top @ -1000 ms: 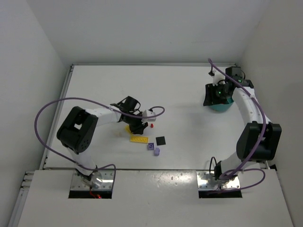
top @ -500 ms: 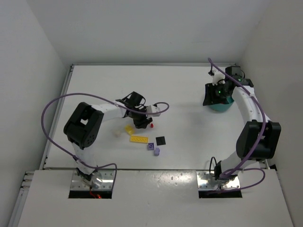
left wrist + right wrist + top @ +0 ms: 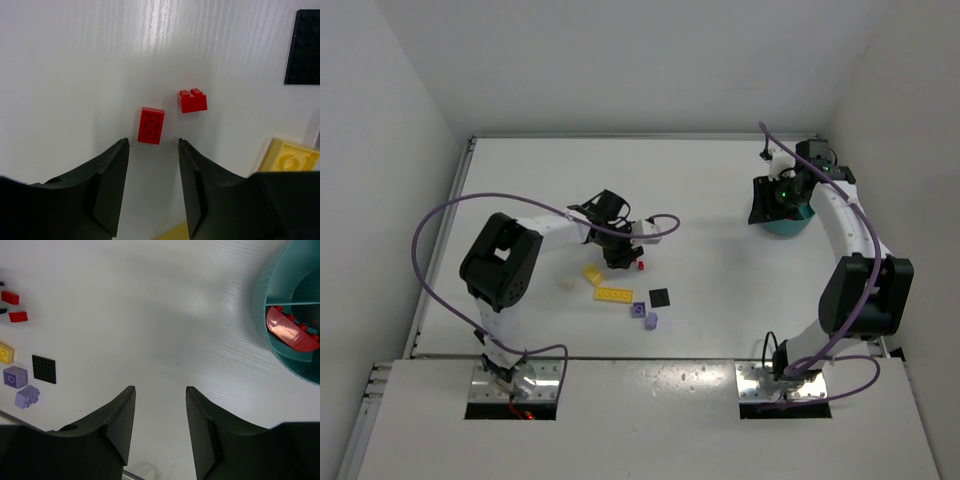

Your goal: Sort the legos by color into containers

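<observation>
White table point(image 3: 720, 290) meets walls on its left, far and right sides. The legos point(image 3: 614, 295) lie left of centre, well apart from every edge.

Left gripper point(image 3: 152, 142) hangs low over them, its jaws spread with nothing between. One red brick point(image 3: 151, 125) lies just beyond the fingertips, in line with the gap. A second red brick point(image 3: 193, 100) lies just right of it, not touching. Black plate point(image 3: 305, 47) sits further right, and a yellow brick point(image 3: 290, 157) lies beside the right finger.

Teal bowl point(image 3: 786, 226) stands near the right wall, with a broad stretch of table between it and the legos. Right gripper point(image 3: 159, 388) hovers by the bowl's left edge, jaws spread and holding nothing. A red piece point(image 3: 290, 331) lies in one compartment, against a divider.
</observation>
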Tool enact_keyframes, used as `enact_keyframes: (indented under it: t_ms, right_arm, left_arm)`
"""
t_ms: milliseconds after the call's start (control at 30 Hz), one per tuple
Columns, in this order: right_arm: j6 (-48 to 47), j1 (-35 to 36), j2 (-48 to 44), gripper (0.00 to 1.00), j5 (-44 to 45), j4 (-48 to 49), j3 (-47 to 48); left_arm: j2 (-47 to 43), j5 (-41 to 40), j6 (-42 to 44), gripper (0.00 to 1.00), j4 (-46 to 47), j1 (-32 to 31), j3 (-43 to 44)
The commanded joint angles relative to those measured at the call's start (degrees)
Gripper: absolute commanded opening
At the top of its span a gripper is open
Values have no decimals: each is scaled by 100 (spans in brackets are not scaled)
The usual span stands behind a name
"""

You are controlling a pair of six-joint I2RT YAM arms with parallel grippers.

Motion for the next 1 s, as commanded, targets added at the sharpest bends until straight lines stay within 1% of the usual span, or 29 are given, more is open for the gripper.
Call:
enact_keyframes:
  t_ms: [0,67,133,300,333,667,800,900,933,967]
  right_arm:
    - [-79,18,43,46,-174,7,265]
    - [-79,18,95,46,-174,7,265]
    - [-131,18,95,46,-174,7,265]
    - [-131,18,95,46,-227,7,265]
    - [-131,18,148,46,-227,7,265]
    - [-131,18,148,46,-227,7,265]
    - [-131,18,201,46,-227,7,265]
    - [-131,18,201,46,-227,7,265]
    - [-131,18,201,46,-227,7,265]
    - [-131,18,201,46,-227,7,265]
  left_arm:
    - [117,186,222,50,-214,-2,299]
    - [178,186,282,50,-214,-2,352]
    - [179,186,335,47,-267,-2,352]
    - [232,299,389,45,-320,-54,405]
    - [232,300,389,44,-320,-54,405]
    - [337,300,555,42,-425,-107,519]
    - [451,247,617,40,-531,-160,633]
    - [513,194,670,33,-662,-213,686]
    - [565,194,722,28,-662,-213,686]
    - [566,194,723,25,-662,-213,686]
